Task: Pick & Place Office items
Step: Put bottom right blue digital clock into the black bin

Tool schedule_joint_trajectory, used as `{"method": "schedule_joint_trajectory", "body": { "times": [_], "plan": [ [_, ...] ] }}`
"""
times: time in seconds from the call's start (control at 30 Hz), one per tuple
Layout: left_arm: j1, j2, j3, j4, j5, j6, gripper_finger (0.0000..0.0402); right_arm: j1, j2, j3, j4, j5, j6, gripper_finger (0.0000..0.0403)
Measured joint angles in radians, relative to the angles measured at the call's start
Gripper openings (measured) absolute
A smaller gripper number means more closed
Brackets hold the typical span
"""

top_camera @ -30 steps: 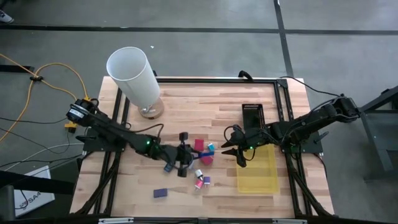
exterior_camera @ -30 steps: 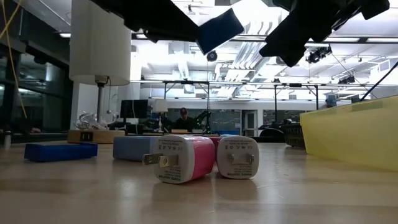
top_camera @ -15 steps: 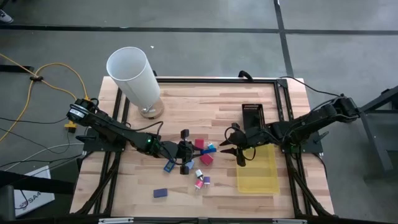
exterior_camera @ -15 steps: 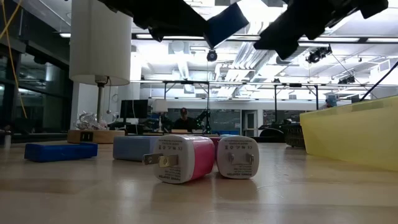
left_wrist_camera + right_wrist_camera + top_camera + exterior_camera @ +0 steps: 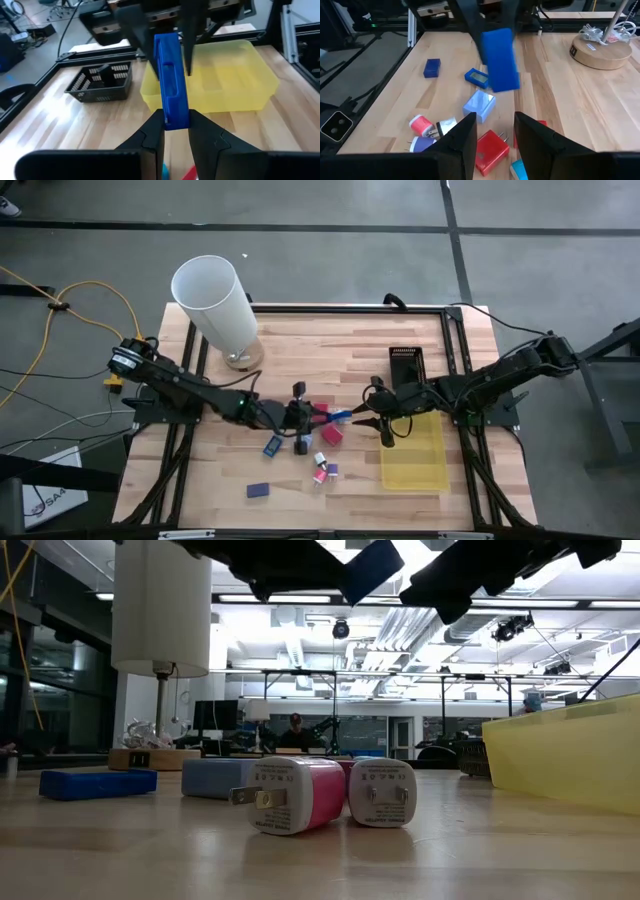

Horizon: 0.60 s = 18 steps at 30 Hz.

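From the high view, the left gripper (image 5: 318, 415) is out over the middle of the table, clamped on a blue block (image 5: 337, 417) and holding it toward the right gripper (image 5: 366, 420), which sits just beside the yellow tray (image 5: 420, 468) with its fingers spread. The rest of the office items are scattered on the wood below and around them: a red block (image 5: 332, 436), a blue piece (image 5: 273, 447), a pink and white pair (image 5: 322, 471), and a dark blue block (image 5: 258, 491) off on its own nearer the table's front edge. The tall white cylinder (image 5: 214, 305) stands well apart at the back left, and a black basket (image 5: 406, 364) sits behind the tray. Low view: the blue block (image 5: 368, 568) hangs up in the air between the two dark arms, while a pink plug (image 5: 288, 795) and a white plug (image 5: 383, 792) lie touching on the table, tray (image 5: 565, 760) off to the right. Left wrist view: the fingers (image 5: 151, 135) pinch the blue block (image 5: 170, 80) upright, with the other gripper's open fingers either side of its far end and the tray (image 5: 220, 75) behind. Right wrist view: the fingers (image 5: 462, 137) are apart, and the blue block (image 5: 500, 60) is in front of them, not touching.
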Motion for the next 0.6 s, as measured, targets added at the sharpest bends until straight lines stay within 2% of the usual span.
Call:
{"method": "schedule_joint_trajectory", "body": {
  "times": [0.3,0.6],
  "plan": [
    [0.031,0.000,0.000,0.032,0.091,-0.002,0.0062,0.000,0.000,0.000,0.042,0.001,-0.026,0.0118],
    [0.031,0.000,0.000,0.045,0.091,0.014,0.0062,0.000,0.000,0.000,0.047,0.052,-0.027,0.0118]
  ]
}}
